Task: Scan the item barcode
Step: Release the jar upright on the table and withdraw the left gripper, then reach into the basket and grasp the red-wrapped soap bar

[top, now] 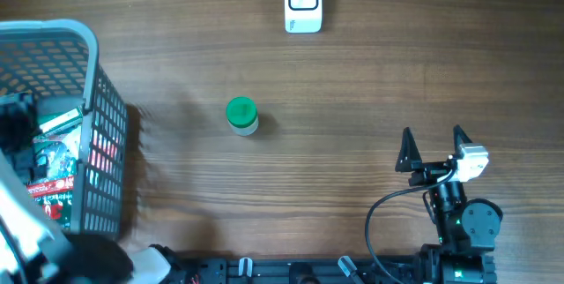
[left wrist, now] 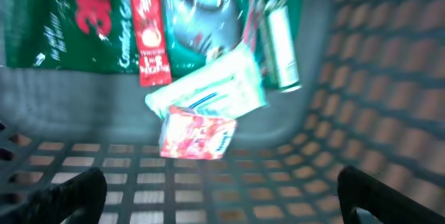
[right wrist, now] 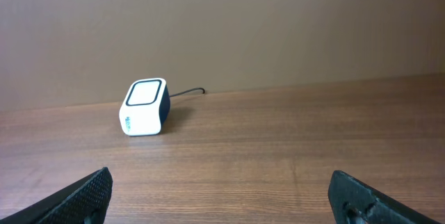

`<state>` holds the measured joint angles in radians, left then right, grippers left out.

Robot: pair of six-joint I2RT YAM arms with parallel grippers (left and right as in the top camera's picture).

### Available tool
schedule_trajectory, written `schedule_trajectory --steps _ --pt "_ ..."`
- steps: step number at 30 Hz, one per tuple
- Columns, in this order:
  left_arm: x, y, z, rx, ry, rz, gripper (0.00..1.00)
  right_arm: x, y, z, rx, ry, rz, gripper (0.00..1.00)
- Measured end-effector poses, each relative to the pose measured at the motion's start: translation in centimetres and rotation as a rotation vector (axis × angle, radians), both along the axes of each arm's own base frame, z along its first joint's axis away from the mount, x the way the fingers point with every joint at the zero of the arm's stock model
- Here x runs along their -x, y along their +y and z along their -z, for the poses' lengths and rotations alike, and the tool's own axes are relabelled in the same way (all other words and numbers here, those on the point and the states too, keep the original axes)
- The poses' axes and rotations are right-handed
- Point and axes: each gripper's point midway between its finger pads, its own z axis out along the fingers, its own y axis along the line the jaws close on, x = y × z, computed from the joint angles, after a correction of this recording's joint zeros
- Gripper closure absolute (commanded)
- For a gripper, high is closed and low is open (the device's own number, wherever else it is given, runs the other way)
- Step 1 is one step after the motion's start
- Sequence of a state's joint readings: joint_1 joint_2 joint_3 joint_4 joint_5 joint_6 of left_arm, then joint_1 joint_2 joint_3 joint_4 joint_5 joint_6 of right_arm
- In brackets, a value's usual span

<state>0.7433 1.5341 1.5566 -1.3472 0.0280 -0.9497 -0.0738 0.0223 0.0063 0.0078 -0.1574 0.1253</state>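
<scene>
At the far left stands a grey mesh basket [top: 53, 28] with the left arm [top: 22, 222] reaching into it. The left gripper [left wrist: 219, 182] hangs over the packets inside, its two dark fingers [left wrist: 76, 193] spread wide with nothing between them.

The left wrist view gives what the overhead camera shows only as a jumble, though it is blurred:
- a green packet [left wrist: 62, 22] with red lettering
- a red strip [left wrist: 147, 29]
- a pale mint wrapper [left wrist: 208, 92]
- a small red-and-white pack [left wrist: 198, 133] lying against the basket wall
- a green tube [left wrist: 281, 43] further right

I cannot tell a barcode on any of them.

Further right, alone in the middle of the wooden table [top: 352, 81], stands a small jar [top: 241, 115] with a bright green lid and a pale body, upright. Only the overhead camera shows it.

At the far edge, right of the jar, sits the white scanner [top: 303, 2]. In the right wrist view it shows as a white block with a dark-framed window and a thin cable [right wrist: 186, 93] running off behind it.

At the near right, the right gripper [top: 434, 138] faces the scanner, well apart from it. Its jaws are spread and empty.
</scene>
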Motion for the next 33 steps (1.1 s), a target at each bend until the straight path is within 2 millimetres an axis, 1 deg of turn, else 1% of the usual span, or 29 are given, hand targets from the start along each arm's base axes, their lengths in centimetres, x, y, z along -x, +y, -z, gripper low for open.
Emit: schedule_trajectory --steps 1,4,5,7,10,14,16,19,22,23,24,25,29,31,32,33 --pt "-0.4 -0.2 1.4 0.044 0.036 0.043 0.01 0.0 0.0 0.0 0.000 0.000 0.000 0.00" --pt "-1.7 -0.9 6.8 0.204 0.141 0.183 0.01 0.0 0.0 0.0 0.000 0.000 0.000 0.00" --pt "-1.9 -1.2 8.2 0.245 0.168 0.225 0.01 0.0 0.0 0.0 0.000 0.000 0.000 0.00" --pt "-2.2 -2.1 10.1 0.305 0.204 0.304 0.00 0.0 0.0 0.0 0.000 0.000 0.000 0.00" --pt "-2.6 -3.7 11.4 0.332 0.219 0.382 0.00 0.0 0.0 0.0 0.000 0.000 0.000 0.00" --pt "-2.5 -4.4 13.4 0.336 0.222 0.413 0.00 0.0 0.0 0.0 0.000 0.000 0.000 0.00" --pt "-1.8 -4.6 15.3 0.331 0.239 0.415 0.00 0.0 0.0 0.0 0.000 0.000 0.000 0.00" --pt "-0.7 -4.9 17.4 0.325 0.269 0.415 0.01 0.0 0.0 0.0 0.000 0.000 0.000 0.00" --pt "-0.3 -5.1 17.7 0.329 0.282 0.415 0.05 0.0 0.0 0.0 0.000 0.000 0.000 0.00" --pt "-0.2 -5.1 17.6 0.332 0.288 0.414 0.09 0.0 0.0 0.0 0.000 0.000 0.000 0.00" --pt "0.0 -5.2 17.4 0.340 0.297 0.414 0.09 0.0 0.0 0.0 0.000 0.000 0.000 0.00" --pt "0.0 -5.2 16.8 0.349 0.304 0.416 0.10 0.0 0.0 0.0 0.000 0.000 0.000 0.00" --pt "-1.5 -4.0 14.0 0.312 0.277 0.418 0.11 0.0 0.0 0.0 0.000 0.000 0.000 0.01" --pt "-2.2 -3.5 12.6 0.286 0.254 0.419 0.13 0.0 0.0 0.0 0.000 0.000 0.000 0.00" --pt "-2.3 -3.4 12.1 0.273 0.245 0.419 0.10 0.0 0.0 0.0 0.000 0.000 0.000 0.00" --pt "-2.3 -3.4 11.6 0.265 0.237 0.419 0.00 0.0 0.0 0.0 0.000 0.000 0.000 0.00"
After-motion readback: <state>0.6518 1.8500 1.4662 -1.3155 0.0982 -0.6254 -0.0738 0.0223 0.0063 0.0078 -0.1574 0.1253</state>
